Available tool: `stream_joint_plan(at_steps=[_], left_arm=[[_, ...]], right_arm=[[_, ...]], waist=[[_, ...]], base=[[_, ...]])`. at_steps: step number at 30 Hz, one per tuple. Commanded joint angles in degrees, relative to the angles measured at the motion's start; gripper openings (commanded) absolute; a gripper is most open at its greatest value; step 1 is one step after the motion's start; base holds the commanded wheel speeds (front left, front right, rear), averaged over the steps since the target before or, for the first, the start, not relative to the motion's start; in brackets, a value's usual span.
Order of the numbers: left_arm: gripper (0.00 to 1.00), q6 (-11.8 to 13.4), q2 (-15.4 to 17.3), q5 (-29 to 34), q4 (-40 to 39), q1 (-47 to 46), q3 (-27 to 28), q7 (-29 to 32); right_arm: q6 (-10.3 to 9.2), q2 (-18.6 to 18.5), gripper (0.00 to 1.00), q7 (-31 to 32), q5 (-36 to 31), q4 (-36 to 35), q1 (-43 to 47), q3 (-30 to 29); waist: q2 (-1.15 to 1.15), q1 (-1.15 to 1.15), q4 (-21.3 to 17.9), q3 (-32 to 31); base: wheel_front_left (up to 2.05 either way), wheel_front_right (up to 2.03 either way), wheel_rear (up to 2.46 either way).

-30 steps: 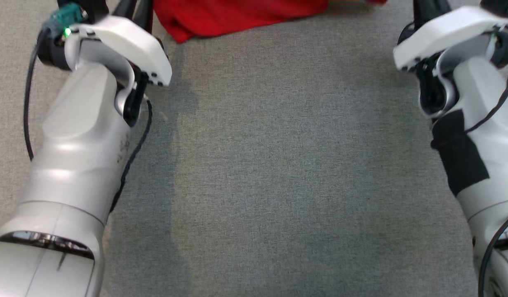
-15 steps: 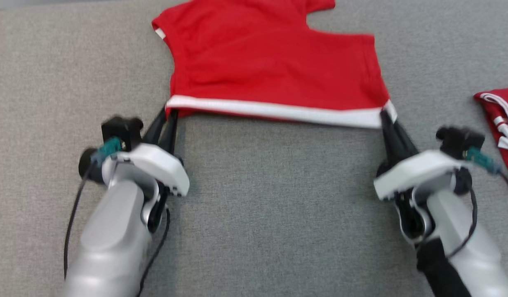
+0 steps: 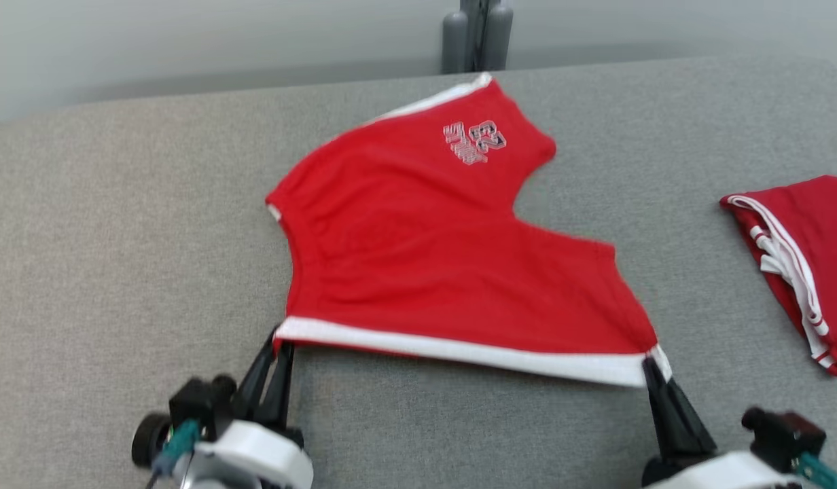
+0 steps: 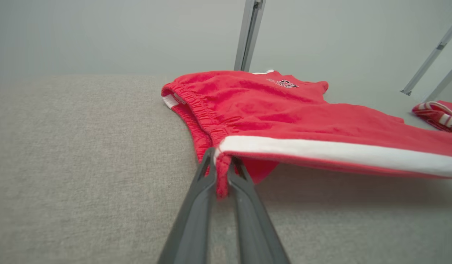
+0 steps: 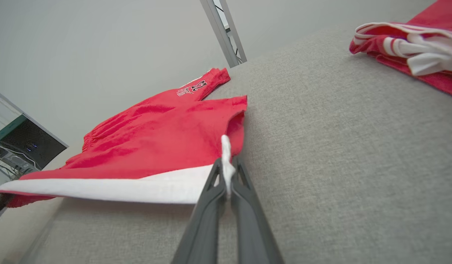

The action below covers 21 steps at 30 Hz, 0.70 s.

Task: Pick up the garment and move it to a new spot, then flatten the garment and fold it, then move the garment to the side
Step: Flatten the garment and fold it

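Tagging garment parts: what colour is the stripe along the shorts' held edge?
White stripe on red shorts; left wrist view shows it best.

From the head: high, facing forward and down on the desk [image 3: 106, 224]. From each wrist: low, close, along left claw [image 4: 222, 161] and right claw [image 5: 227, 164]. Shared throughout: shorts [image 3: 418, 265].

Even, bright light; head view slightly blurred; soft shadows.

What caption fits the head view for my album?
Two pairs of jaws pinch red shorts by the white band over a grey surface.
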Motion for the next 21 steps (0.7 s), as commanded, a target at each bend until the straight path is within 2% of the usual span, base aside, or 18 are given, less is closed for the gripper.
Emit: stream_joint_plan(at_steps=[1,5,11,15,21], left_arm=[[0.0,0.9,1.0,-0.2,-2.2,2.6,0.7,-0.1],[0.0,1.9,1.8,-1.3,-10.0,10.7,0.3,4.4],[0.0,5.0,3.4,-2.1,-21.6,19.7,0.8,11.0],[0.0,6.4,3.3,-2.6,-26.3,21.8,0.8,13.5],[0.0,6.6,3.1,-3.6,-28.2,19.7,0.9,15.6]], right_arm=[[-0.04,-0.3,0.0,-0.3,-0.7,-1.7,2.5,-0.7],[-0.03,0.4,0.0,2.2,-2.3,-7.6,9.1,-1.7],[-0.05,1.2,0.0,6.3,-3.8,-14.7,16.4,-5.4],[-0.09,1.4,0.0,8.4,-5.2,-16.5,17.2,-7.0],[-0.1,1.4,0.0,9.1,-6.6,-16.7,13.3,-8.2]], waist=[[0.0,0.0,-0.5,-1.7],[0.0,0.0,-0.8,-3.6],[0.0,0.0,-0.8,-5.1],[0.0,0.0,-0.5,-5.3],[0.0,0.0,0.4,-3.9]], base=[[0.0,0.0,0.0],[0.0,0.0,0.0],[0.0,0.0,0.0],[0.0,0.0,0.0],[0.0,0.0,0.0]])
